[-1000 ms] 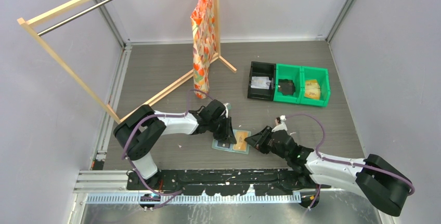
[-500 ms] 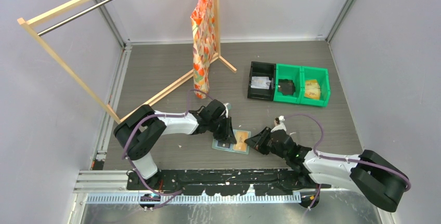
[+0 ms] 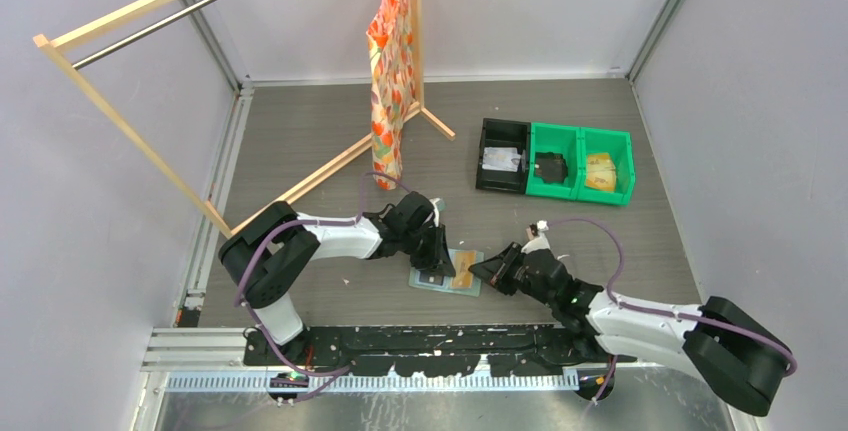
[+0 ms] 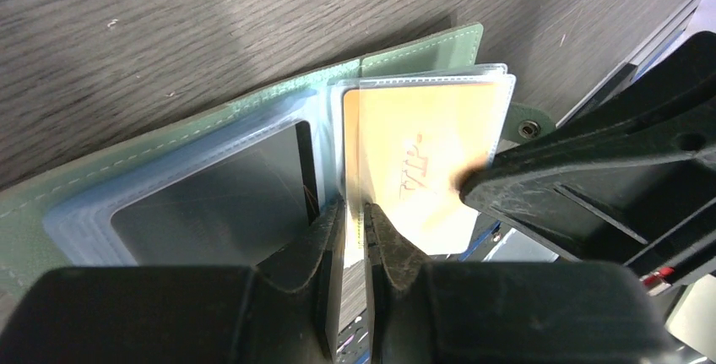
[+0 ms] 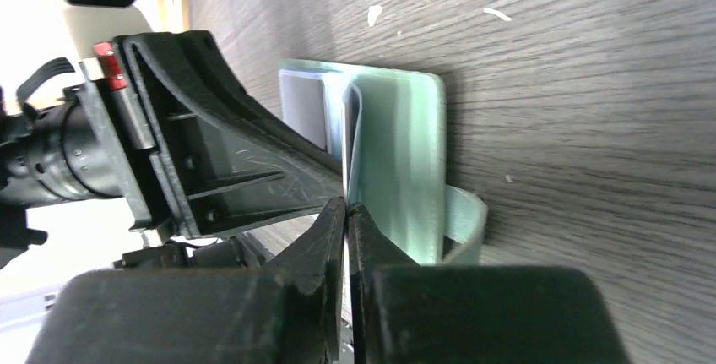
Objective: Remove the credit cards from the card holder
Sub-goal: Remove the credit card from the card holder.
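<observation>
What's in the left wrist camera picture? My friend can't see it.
An open green card holder lies on a dark wooden table, showing an orange card. The left gripper pinches its clear middle page, and the right gripper seems to pinch the card's edge.

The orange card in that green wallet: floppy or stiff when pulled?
The orange card is probably stiff: it lies flat with straight edges where the right gripper pinches it. It likely slides easily, as its sleeve looks like smooth clear plastic. The card holder seems soft and light, so it might drag along unless the left gripper pins it.
</observation>
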Motion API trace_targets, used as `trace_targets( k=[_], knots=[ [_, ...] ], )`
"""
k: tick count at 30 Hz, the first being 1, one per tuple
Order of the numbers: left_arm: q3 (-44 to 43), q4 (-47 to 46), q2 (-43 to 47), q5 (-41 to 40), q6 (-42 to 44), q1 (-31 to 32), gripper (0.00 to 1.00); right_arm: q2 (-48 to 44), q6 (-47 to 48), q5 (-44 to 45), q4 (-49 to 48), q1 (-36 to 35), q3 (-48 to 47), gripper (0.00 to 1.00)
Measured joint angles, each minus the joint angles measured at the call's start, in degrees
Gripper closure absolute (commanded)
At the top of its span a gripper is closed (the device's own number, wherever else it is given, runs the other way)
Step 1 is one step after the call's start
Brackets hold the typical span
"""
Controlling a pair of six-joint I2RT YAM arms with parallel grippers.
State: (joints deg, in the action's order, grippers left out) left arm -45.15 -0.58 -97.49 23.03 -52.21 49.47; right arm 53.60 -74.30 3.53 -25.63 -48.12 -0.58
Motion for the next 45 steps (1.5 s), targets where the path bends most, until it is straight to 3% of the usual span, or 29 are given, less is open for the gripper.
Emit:
trace_targets(
  k=[9, 22, 31, 35, 45],
  knots=[
    [0.0, -0.6, 0.0, 0.5, -0.3, 0.0, 0.81, -5.9, 0.4, 0.3, 5.2, 0.2, 0.0, 0.99],
    [4.7, 0.8, 8.2, 1.2, -0.3, -4.0, 0.65, -5.0, 1.1, 0.2, 4.0, 0.2, 0.0, 0.99],
    [11.1, -10.0, 9.9, 9.6, -7.3, -8.3, 0.59, -8.7, 2.2, -0.5, 2.9, 0.3, 0.0, 0.99],
    [11.9, -16.2, 9.9, 12.7, -10.5, -8.9, 0.52, -10.5, 2.4, -1.0, 2.6, 0.3, 0.0, 0.99],
    [15.3, -29.9, 7.1, 16.4, -17.9, -10.3, 0.51, -12.9, 3.1, -2.0, 1.5, 0.3, 0.0, 0.99]
  ],
)
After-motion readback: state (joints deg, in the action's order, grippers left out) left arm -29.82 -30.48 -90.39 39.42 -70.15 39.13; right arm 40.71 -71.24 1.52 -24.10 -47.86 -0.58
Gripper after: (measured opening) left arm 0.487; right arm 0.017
